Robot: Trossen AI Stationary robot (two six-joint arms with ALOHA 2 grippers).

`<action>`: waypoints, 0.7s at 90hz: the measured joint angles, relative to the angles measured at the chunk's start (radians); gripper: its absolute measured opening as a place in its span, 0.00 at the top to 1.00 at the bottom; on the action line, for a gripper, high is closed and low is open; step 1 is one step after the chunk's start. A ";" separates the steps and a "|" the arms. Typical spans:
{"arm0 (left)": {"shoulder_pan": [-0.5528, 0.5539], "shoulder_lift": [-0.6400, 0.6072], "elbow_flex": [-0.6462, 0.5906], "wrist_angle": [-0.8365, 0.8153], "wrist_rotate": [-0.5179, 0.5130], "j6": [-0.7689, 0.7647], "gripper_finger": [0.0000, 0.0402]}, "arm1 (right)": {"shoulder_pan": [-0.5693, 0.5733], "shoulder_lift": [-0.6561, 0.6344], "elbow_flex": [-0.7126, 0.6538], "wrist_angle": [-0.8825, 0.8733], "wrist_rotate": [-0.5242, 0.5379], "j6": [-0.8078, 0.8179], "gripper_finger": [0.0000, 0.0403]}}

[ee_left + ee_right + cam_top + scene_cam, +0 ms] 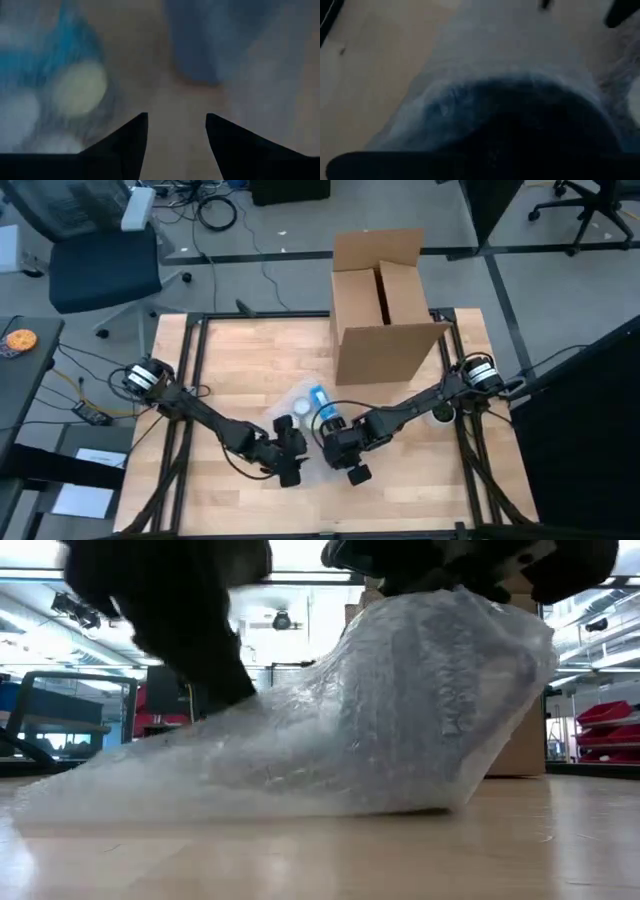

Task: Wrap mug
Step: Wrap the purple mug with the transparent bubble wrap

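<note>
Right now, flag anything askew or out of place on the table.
Nothing looks spilled or damaged. The bubble wrap lies in a loose, lopsided mound over the blue mug, between the left tool and right tool. The cardboard box stands open at the table's far side.

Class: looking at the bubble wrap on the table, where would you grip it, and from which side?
Grip the bubble wrap by its flat loose edge lying on the table, coming from the left gripper's side; the other end bulges high, probably over the mug.
</note>
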 joint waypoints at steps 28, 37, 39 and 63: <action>0.032 0.188 0.002 0.276 0.137 0.031 0.54 | 0.030 0.003 0.063 -0.198 -0.078 -0.148 0.82; 0.044 0.198 0.010 0.287 0.130 0.035 0.54 | 0.045 0.003 0.063 -0.201 -0.099 -0.225 0.82; 0.048 0.199 0.014 0.286 0.124 0.035 0.54 | 0.050 0.003 0.063 -0.199 -0.099 -0.248 0.82; 0.125 0.202 0.038 0.276 0.102 0.035 0.54 | 0.131 0.004 0.065 -0.175 0.015 -0.500 0.82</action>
